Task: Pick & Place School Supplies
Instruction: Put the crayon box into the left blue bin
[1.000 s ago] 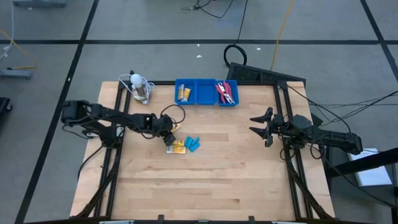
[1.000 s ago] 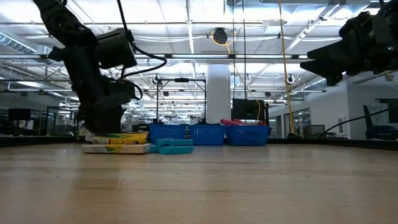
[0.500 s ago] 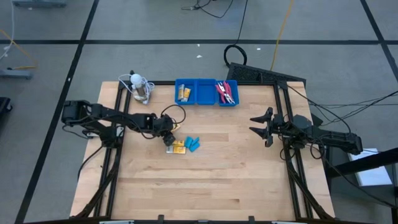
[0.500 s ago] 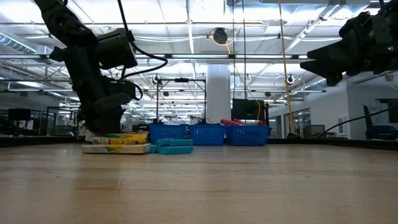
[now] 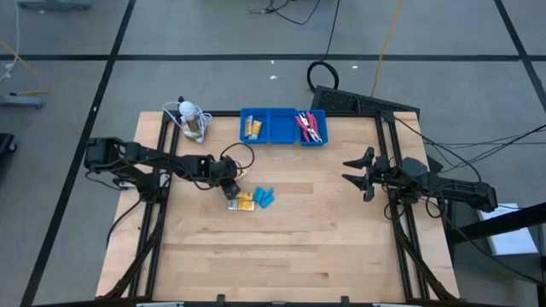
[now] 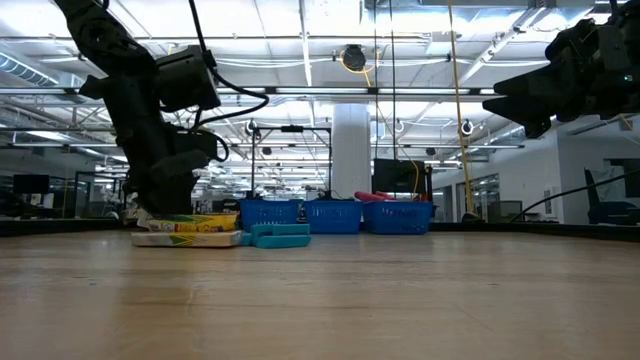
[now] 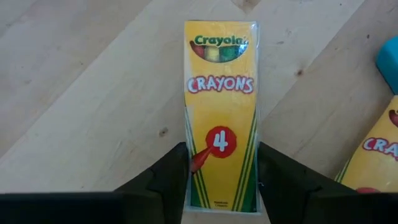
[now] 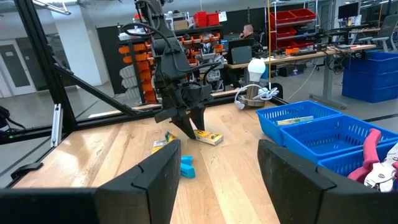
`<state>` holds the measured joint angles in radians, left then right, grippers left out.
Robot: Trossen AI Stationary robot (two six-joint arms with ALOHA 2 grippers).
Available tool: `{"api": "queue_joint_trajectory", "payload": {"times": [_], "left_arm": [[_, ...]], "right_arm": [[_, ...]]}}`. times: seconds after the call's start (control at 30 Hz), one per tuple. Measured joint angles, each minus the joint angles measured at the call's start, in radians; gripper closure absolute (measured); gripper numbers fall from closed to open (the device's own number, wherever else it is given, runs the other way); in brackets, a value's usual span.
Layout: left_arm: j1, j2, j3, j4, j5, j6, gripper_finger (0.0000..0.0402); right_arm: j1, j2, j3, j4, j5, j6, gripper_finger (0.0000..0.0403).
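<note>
Tray [image 5: 282, 125] near the table's far edge holds crayons and scissors; left gripper [image 7: 221, 186] pinches a crayon box [image 7: 221, 112] mid-table, second box [image 5: 246, 202] and blue pieces [image 5: 265, 197] remain, right gripper [image 5: 355, 173] wide, idle

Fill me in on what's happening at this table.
The left end effector is down at the wooden table, its fingers on either side of a yellow box of crayons; whether it grips yet is unclear. Another crayon box and light-blue pieces lie beside it. The blue three-compartment plastic tray already holds supplies. The right end effector waits open above the table's right side.
</note>
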<state>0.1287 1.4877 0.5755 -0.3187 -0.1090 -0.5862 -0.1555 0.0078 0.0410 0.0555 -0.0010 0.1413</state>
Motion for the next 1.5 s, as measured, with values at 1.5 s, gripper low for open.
{"api": "queue_joint_trajectory", "payload": {"times": [1.5], "left_arm": [[0.010,0.006,0.226,-0.104,-0.143,0.109,0.0237]], "right_arm": [[0.000,0.000,0.000,0.000,0.000,0.000,0.0198]]}}
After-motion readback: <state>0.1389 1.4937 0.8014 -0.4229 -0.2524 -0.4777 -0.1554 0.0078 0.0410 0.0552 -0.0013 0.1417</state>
